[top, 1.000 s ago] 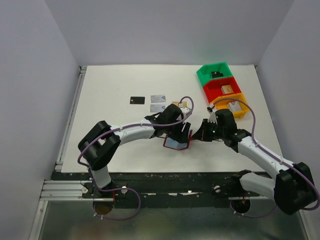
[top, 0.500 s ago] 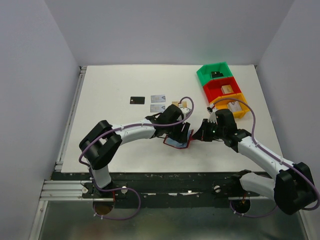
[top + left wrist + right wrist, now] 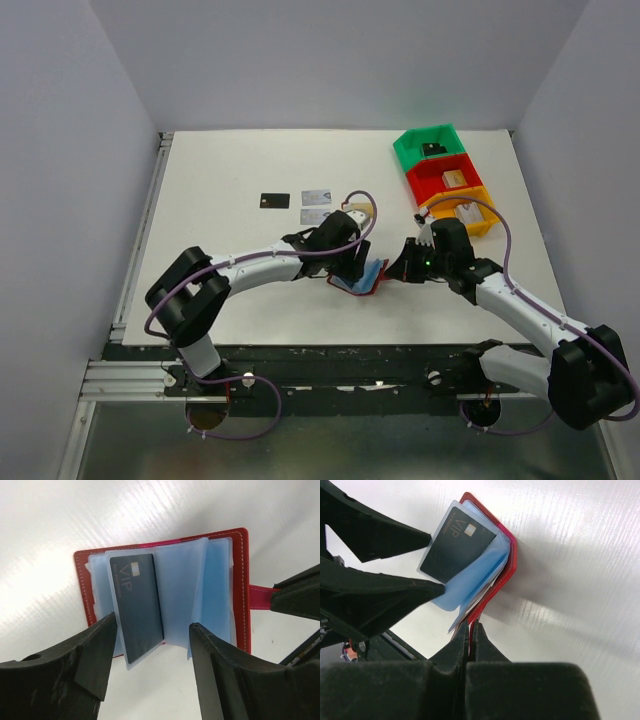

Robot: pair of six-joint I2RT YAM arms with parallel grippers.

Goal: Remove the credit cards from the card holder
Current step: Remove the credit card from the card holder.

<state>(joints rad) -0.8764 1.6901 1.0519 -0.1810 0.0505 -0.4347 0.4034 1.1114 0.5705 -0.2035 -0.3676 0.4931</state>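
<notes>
The dark red card holder [image 3: 364, 281] lies open near the table's middle front, its light blue sleeves fanned up. In the left wrist view a black card marked VIP [image 3: 136, 602] sits in a sleeve of the card holder [image 3: 242, 587]. My left gripper [image 3: 152, 645] is open, with its fingers on either side of the sleeves' lower edge and nothing gripped. My right gripper [image 3: 470, 627] is shut on the card holder's red cover edge [image 3: 512, 560]. On the table lie a black card [image 3: 275, 200], two silver cards [image 3: 317, 196] and a gold-tan card [image 3: 352, 208].
Green [image 3: 432, 148], red [image 3: 447, 178] and orange [image 3: 465, 212] bins with small items stand at the back right. Both arms meet over the card holder, and the purple cable [image 3: 360, 200] of the left arm loops over the gold-tan card.
My left gripper has shifted slightly left and back. The blue sleeves have lifted and fanned toward the right. My right gripper keeps its hold on the cover.
</notes>
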